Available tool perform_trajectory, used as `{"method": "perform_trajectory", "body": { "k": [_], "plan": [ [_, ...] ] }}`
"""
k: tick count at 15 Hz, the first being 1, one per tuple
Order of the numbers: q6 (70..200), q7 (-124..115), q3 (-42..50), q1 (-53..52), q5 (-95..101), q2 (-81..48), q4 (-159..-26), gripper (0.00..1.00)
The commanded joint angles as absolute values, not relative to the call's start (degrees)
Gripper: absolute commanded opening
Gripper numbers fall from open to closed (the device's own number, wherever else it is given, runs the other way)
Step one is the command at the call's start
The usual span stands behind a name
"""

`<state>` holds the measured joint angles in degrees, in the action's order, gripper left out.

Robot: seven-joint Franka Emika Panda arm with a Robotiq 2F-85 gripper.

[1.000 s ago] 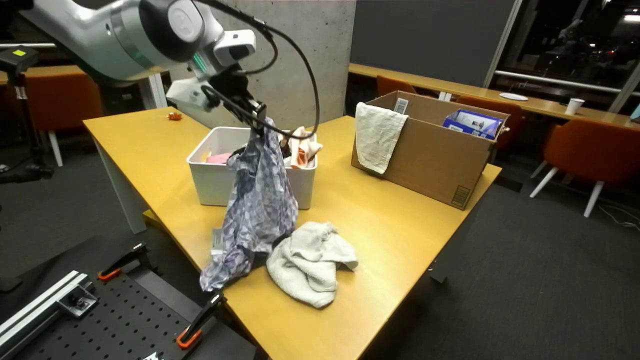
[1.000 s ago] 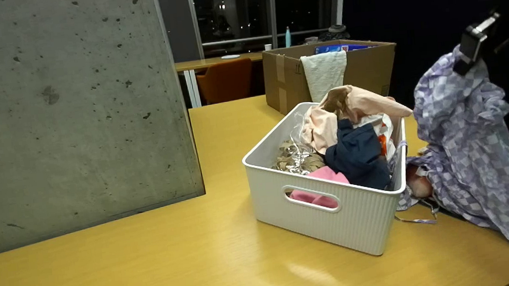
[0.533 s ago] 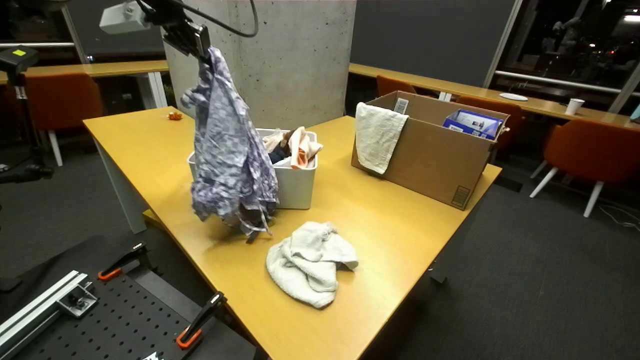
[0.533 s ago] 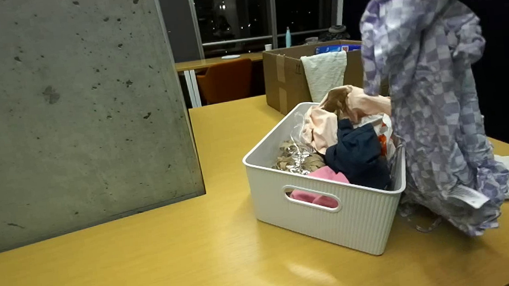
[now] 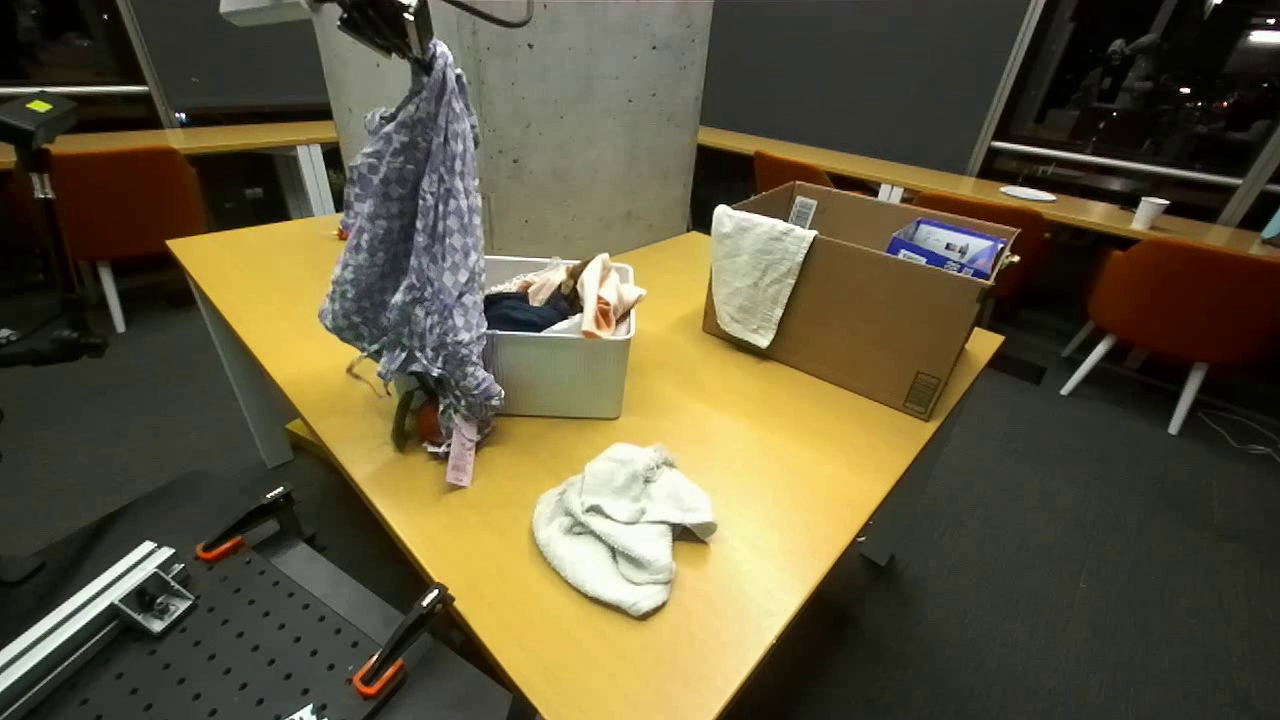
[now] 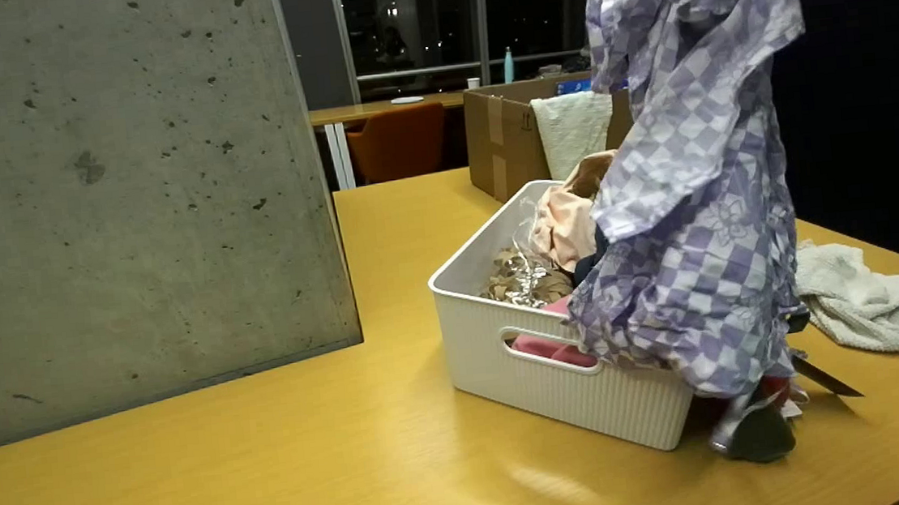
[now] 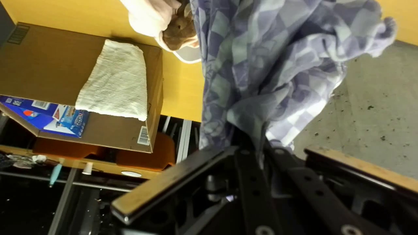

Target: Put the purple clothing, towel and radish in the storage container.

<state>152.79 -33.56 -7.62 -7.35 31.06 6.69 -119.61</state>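
My gripper [image 5: 425, 58] is shut on the purple-and-white checked clothing [image 5: 415, 220], which hangs down in long folds. In the wrist view the fingertips [image 7: 258, 148] pinch the clothing [image 7: 248, 55]. In an exterior view the clothing [image 6: 696, 182] hangs against and partly over the storage container [image 6: 484, 363], a white ribbed bin that also shows in an exterior view [image 5: 560, 375]. A crumpled white towel [image 5: 620, 530] lies on the table, also seen in an exterior view [image 6: 881, 300]. A red thing [image 5: 428, 425] and a dark thing [image 6: 758, 433] show under the hem. I cannot tell whether either is the radish.
The bin holds a peach cloth [image 6: 565, 230], a navy cloth [image 5: 525, 312], pink cloth [image 6: 547, 350] and crinkled brown material [image 6: 525, 282]. A cardboard box [image 5: 850, 320] with a white cloth [image 5: 762, 275] over its side stands behind. A concrete pillar [image 6: 119, 192] stands beside the table.
My gripper has lifted the purple clothing and carried it away from the towel to the bin's end. The towel lies uncovered. A red thing and a dark thing now show under the hem.
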Motion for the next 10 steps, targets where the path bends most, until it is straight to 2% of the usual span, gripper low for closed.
{"method": "perform_trajectory", "body": {
  "k": [1, 10],
  "plan": [
    [153.7, -34.2, -7.0, -5.5, 33.7, 2.8, -112.5, 0.01],
    [149.4, -34.6, -8.3, -5.8, 36.6, 2.3, -98.9, 0.01]
  ]
}}
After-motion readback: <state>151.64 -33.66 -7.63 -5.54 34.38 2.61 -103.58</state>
